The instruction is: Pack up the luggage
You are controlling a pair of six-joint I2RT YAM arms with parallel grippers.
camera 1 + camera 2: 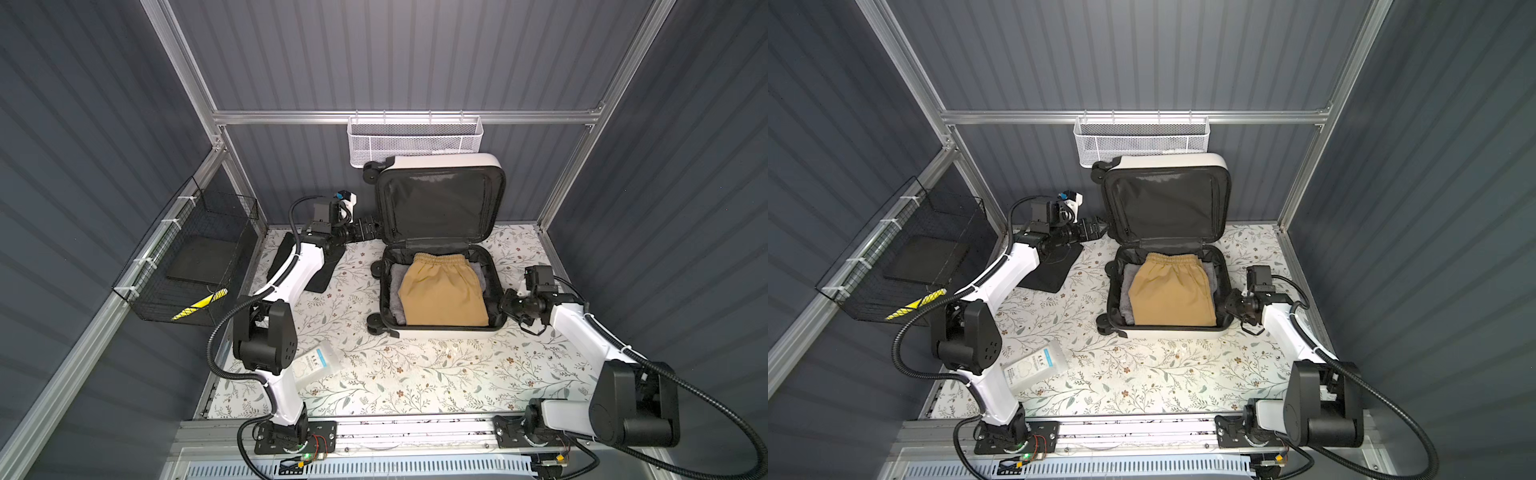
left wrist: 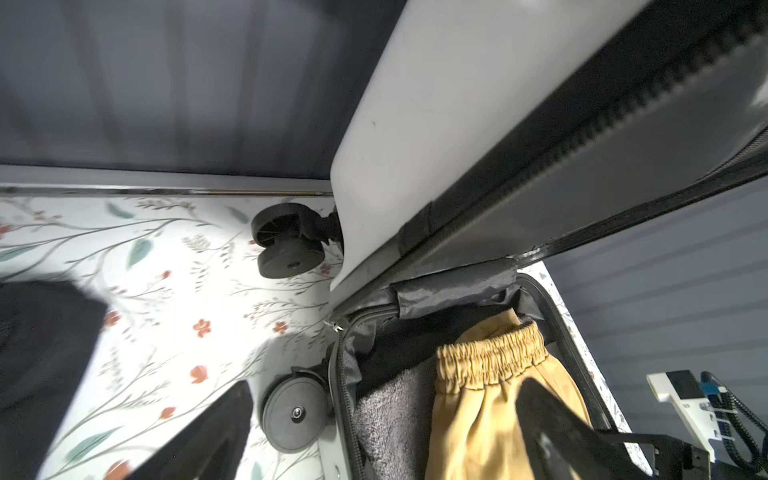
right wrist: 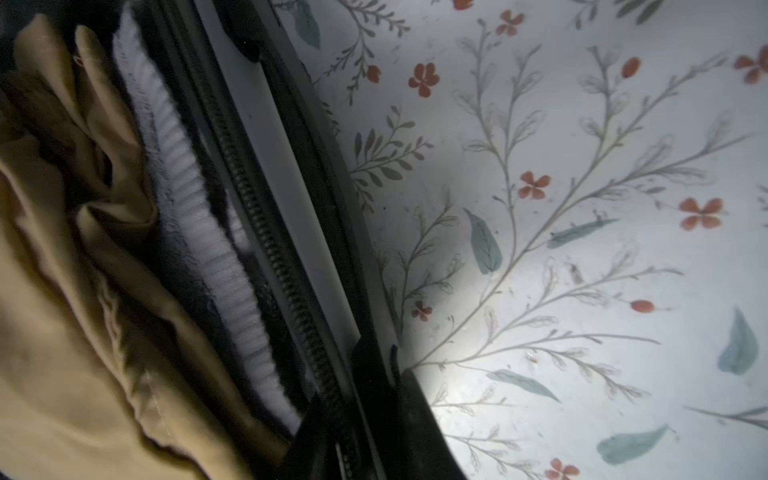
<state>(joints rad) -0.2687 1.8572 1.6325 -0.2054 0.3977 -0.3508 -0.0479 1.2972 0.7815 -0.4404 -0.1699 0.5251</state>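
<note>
The white suitcase (image 1: 444, 331) lies open between the grippers, khaki shorts (image 1: 442, 291) inside. The left gripper (image 1: 365, 228), spread wide, hovers at its hinge. The right gripper (image 1: 508, 301) pinches its side rim. A pull there could skid the suitcase askew on its shell.

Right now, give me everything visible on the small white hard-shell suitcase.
The small white hard-shell suitcase lies open on the floral-print table, lid standing up. Glossy white shell, black lining, zipper and spinner wheels on its left end. The lower half holds tan elastic-waist shorts over a grey towel. The right gripper sits at its right rim, the open left gripper beside the lid's left edge; contact unclear.
</note>
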